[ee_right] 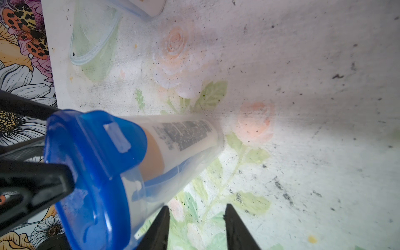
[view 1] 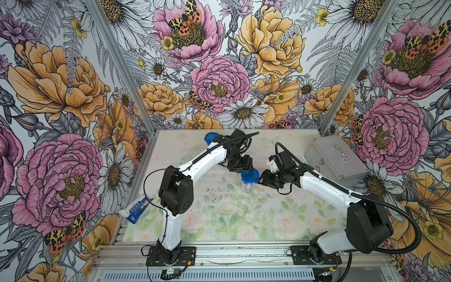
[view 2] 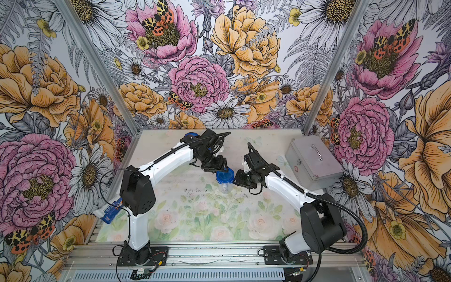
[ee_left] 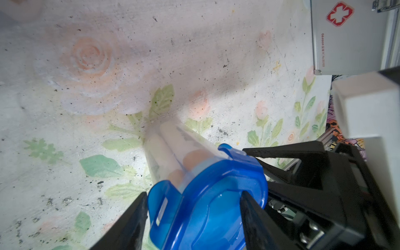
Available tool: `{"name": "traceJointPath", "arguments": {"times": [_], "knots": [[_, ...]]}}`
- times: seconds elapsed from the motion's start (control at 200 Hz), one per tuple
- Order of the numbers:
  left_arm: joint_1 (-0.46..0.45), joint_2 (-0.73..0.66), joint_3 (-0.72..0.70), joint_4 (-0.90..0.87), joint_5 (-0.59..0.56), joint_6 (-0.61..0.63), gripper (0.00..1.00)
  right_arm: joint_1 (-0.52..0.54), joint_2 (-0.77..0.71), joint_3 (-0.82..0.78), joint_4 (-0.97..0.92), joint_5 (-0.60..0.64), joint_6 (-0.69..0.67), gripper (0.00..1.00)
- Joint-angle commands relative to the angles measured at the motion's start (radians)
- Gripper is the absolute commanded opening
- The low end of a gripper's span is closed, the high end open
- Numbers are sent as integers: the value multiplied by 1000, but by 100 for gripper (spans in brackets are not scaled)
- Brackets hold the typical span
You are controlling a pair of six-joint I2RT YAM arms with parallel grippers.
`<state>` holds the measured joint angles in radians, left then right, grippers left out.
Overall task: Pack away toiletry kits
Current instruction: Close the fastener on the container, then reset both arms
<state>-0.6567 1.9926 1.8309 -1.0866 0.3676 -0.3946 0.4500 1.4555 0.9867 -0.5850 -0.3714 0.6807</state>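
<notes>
The left gripper (ee_left: pixel 192 197) has its fingers (ee_left: pixel 134 220) set on either side of the blue lid (ee_left: pixel 207 203), close against its rim; whether they actually press it cannot be told. The right gripper (ee_right: pixel 195 207) has its fingers (ee_right: pixel 234 225) moderately apart with nothing between them; one finger is just beside the wall of the clear cup (ee_right: pixel 179 155). The lid sits on that cup, which stands upright on the table (view 1: pixel 219 214) near the middle of the frame in both top views, between the two grippers; a white bottle (ee_right: pixel 186 134) with an orange cap shows inside it. A second blue lid (view 1: pixel 211 138) lies towards the table's far edge, partly behind the left arm; a white-blue packet (view 1: pixel 136 210) lies at the table's left edge; a silver case (view 1: pixel 336 158) sits at its right edge.
</notes>
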Motion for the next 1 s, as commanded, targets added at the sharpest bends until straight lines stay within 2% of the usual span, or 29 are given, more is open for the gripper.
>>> {"name": "traceJointPath", "arguments": {"times": [0.0, 0.205, 0.38, 0.465, 0.55, 0.63, 0.681, 0.721, 0.741, 0.756, 0.821, 0.881, 0.996], "knots": [[0, -54, -27, 17, 41, -10, 66, -4, 14, 44, 39, -12, -1, 43], [36, -99, -80, 18, 24, -11, 69, -7, -8, 10, 37, -5, 2, 43], [60, -130, -99, 18, 16, -9, 96, -21, -46, -32, 34, 5, 1, 46], [66, -144, -104, 18, 13, -9, 99, -23, -59, -40, 33, 8, -2, 48], [72, -162, -118, 18, 2, -10, 99, -23, -87, -44, 20, 27, -6, 54], [77, -255, -138, 17, -42, 6, 99, -23, -127, -37, -33, 75, -32, 59], [78, -309, -156, 19, -94, 22, 99, -24, -160, -27, -72, 127, -45, 67], [80, -351, -178, 25, -137, 35, 99, -23, -190, -19, -101, 170, -55, 80], [83, -376, -194, 33, -158, 42, 99, -23, -207, -15, -111, 190, -61, 96], [84, -393, -207, 43, -171, 44, 99, -23, -221, -14, -117, 205, -65, 99], [111, -478, -299, 110, -207, 32, 99, -23, -276, -6, -132, 287, -80, 99], [167, -561, -408, 203, -193, -4, 99, -23, -328, -5, -132, 372, -92, 99], [332, -709, -660, 452, -53, -100, 98, -22, -413, -29, -113, 537, -155, 99]]}}
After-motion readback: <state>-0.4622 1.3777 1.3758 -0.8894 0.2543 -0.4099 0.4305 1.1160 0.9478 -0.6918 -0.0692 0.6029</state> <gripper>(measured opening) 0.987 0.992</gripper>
